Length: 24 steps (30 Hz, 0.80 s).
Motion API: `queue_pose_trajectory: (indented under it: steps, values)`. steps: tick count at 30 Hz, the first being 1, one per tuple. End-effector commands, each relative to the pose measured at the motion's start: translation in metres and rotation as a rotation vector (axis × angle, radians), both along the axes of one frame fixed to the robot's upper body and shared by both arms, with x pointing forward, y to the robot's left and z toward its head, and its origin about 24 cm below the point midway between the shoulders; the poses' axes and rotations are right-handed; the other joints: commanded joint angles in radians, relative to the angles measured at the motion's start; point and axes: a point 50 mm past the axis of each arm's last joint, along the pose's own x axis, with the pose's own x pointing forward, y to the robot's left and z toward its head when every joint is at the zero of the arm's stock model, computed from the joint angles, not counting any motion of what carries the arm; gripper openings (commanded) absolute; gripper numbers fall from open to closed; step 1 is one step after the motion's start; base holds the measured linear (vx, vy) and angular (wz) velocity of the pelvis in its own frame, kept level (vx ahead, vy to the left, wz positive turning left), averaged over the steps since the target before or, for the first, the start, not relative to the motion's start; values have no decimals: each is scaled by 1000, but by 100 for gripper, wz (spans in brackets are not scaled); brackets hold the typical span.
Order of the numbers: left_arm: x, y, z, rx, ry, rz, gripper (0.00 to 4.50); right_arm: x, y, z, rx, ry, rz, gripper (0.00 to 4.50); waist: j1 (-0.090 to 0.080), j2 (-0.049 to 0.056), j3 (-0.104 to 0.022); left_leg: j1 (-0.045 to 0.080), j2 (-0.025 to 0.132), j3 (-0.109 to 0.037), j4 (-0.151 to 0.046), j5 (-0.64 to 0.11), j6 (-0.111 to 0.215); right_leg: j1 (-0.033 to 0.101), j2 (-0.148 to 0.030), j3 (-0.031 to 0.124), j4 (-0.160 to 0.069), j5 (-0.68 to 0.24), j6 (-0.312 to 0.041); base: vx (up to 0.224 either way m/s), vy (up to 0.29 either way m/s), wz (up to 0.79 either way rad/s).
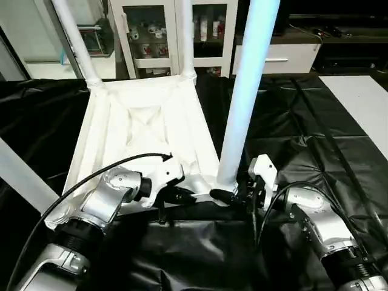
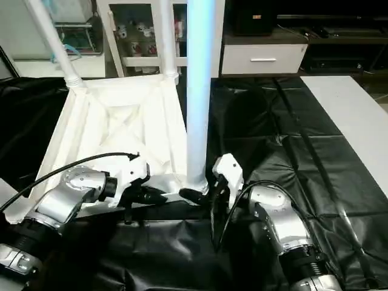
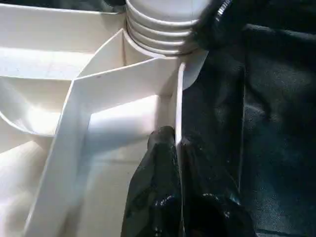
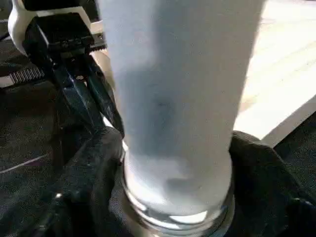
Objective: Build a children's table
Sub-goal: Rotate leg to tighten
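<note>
Lying upside down on the black-covered work table (image 1: 339, 157), the white tabletop (image 1: 145, 130) shows its ribbed underside, its near edge close to the robot and its far edge toward the table's back. The left gripper (image 1: 182, 195) is pressed together on the thin wall of that near edge; in the left wrist view its black fingers (image 3: 165, 187) pinch the wall from both sides, just beside the corner socket. The right gripper (image 1: 233, 197) sits at the tabletop's near right corner, its fingers (image 4: 94, 173) spread around the base of the upright leg (image 1: 245, 91) that stands in that socket, one on each side and touching it. Four legs can be counted: this near one, two at the far corners (image 1: 76, 36) (image 1: 185, 36), and one (image 1: 21, 176) slanting past the near left corner. To the right of the tabletop the black cover lies open out to the table's right edge, where a pale board (image 1: 361, 103) rests. Behind the table stand one glass-fronted white cabinet (image 1: 151, 36) and one low white drawer unit (image 1: 285, 57).
</note>
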Motion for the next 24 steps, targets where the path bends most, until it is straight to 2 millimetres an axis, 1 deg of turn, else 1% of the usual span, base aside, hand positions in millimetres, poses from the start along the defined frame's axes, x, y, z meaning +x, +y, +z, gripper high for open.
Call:
queue_pose_trajectory:
  steps: [1,3,4,6,13,15,16,17,18,19,20,21,22,23,24]
  values:
    - [-4,-8,1,-30,15,-51,0,-1,6,3,21,-1,43,299,-2,-6,-58,13,66,-25,-73,-129,91,48,-62,42,-44,-117,-266,0,0,0]
    - [-4,-8,1,-29,20,-54,0,-2,6,2,24,7,47,281,0,-5,-58,13,66,-25,-72,-120,92,49,-63,42,-41,-100,-269,0,0,0]
    - [-5,-8,1,-28,23,-56,0,-3,6,1,24,11,49,281,0,-3,-58,13,65,-25,-72,-118,92,49,-63,42,-41,-98,-270,0,0,0]
    - [-5,-8,0,-25,27,-60,0,-4,6,0,20,14,54,273,0,-5,-59,12,65,-25,-71,-116,94,50,-62,41,-40,-91,-272,0,0,0]
    - [-6,-7,-1,-18,36,-60,0,-5,5,-2,-8,17,63,270,2,-4,-60,13,65,-24,-69,-113,95,50,-61,41,-39,-84,-276,0,0,0]
    - [-5,-7,-4,-9,39,-36,0,3,3,-4,-45,-15,-11,269,1,-5,-59,12,64,-24,-69,-114,91,49,-63,41,-39,-92,-275,0,0,0]
    - [-4,-9,-6,0,41,-7,0,12,2,-5,-54,-33,-117,269,0,-5,-59,13,64,-25,-70,-120,88,49,-64,41,-41,-102,-275,0,0,0]
    - [0,-12,-7,3,37,43,0,22,1,-5,-59,-42,-222,269,-2,-5,-58,13,63,-24,-70,-131,77,46,-64,42,-43,-121,-275,0,0,0]
    - [4,-16,-8,0,37,93,0,29,0,-6,-60,-39,-308,268,-14,-9,-52,8,61,-27,-77,-160,57,49,-63,42,-47,-172,-268,0,0,0]
    - [4,-16,-8,0,37,93,0,29,0,-6,-60,-39,-308,268,-19,-8,-51,11,60,-27,-77,-184,42,46,-63,42,-52,-207,-263,-51,-3,-2]
    - [8,-19,-9,-5,35,130,0,34,0,-7,-59,-30,-367,267,-29,-9,-49,12,59,-30,-78,-227,20,48,-65,42,-57,-276,-247,-51,-3,-2]
    - [17,-27,-7,-26,24,217,0,40,4,-9,-46,0,-453,267,-38,-11,-46,12,56,-30,-78,-250,13,46,-64,42,-62,-319,-232,0,0,0]
    - [22,-33,-7,-39,20,272,0,43,7,-11,-38,23,-506,267,-40,-11,-45,17,56,-30,-80,-266,11,41,-63,43,-69,-350,-223,0,0,0]
    - [28,-39,-5,-52,13,331,0,47,12,-12,-26,49,-550,267,-44,-13,-46,18,52,-30,-77,-274,7,41,-64,43,-71,-380,-212,0,0,0]
    - [35,-46,-3,-67,9,400,0,51,20,-15,-26,72,-595,267,-43,-14,-49,16,52,-31,-76,-255,11,43,-65,43,-72,-370,-206,0,0,0]
